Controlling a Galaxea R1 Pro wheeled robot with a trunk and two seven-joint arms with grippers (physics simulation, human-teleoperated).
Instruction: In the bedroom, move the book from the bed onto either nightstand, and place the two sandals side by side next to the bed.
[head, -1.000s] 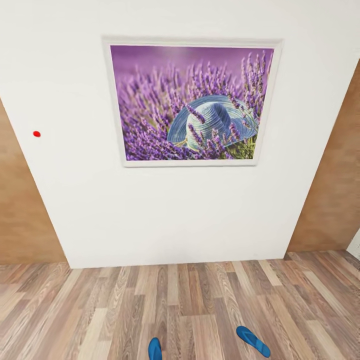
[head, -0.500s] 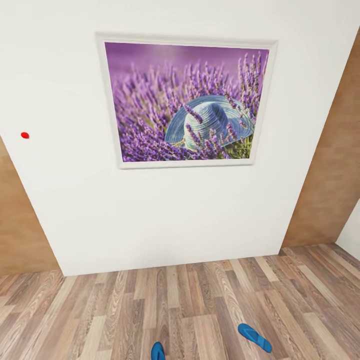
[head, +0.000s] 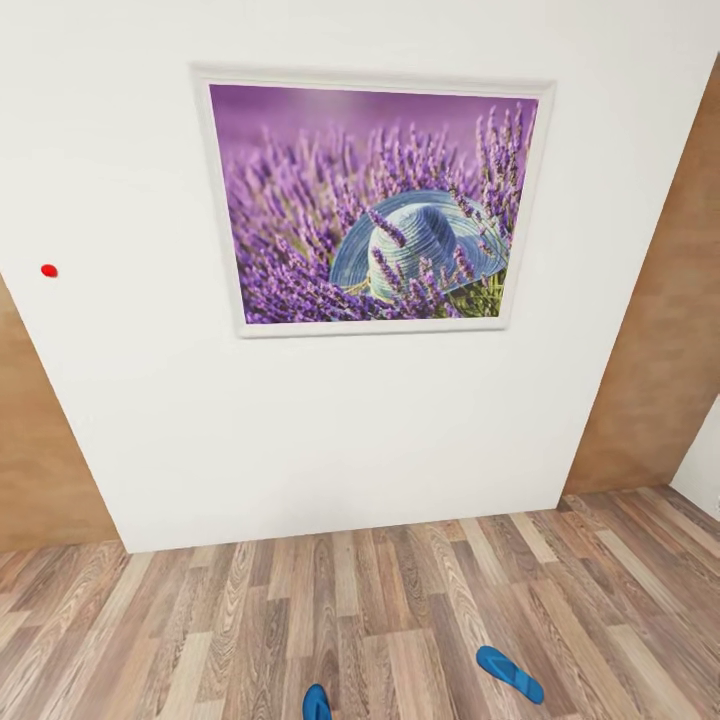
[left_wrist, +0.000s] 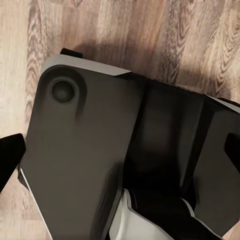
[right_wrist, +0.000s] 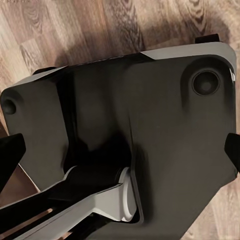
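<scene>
Sandals in sight, nothing placed yet
You face a white wall; both sandals (head: 509, 674) lie apart on the near floor (head: 400, 600), unpicked. Each gripper's fingertips look spread, holding nothing.

From the left wrist view the robot's base (left_wrist: 90, 165) is a broad matte black slab with rounded corners, edged by a thin pale grey rim along its upper side. A shallow round recess (left_wrist: 63, 91) sits near one corner. A darker raised block (left_wrist: 170, 145) crosses its middle, and a white curved piece (left_wrist: 150, 222) joins beneath it. Black pincer fingertips (left_wrist: 10, 157) show at both side edges. From the right wrist view the same black base (right_wrist: 165, 130) carries a round recess (right_wrist: 206, 82) near its corner, a grey rim, and a white strut (right_wrist: 90, 207) with dark slots. Black fingertips (right_wrist: 11, 152) flank the edges.
</scene>
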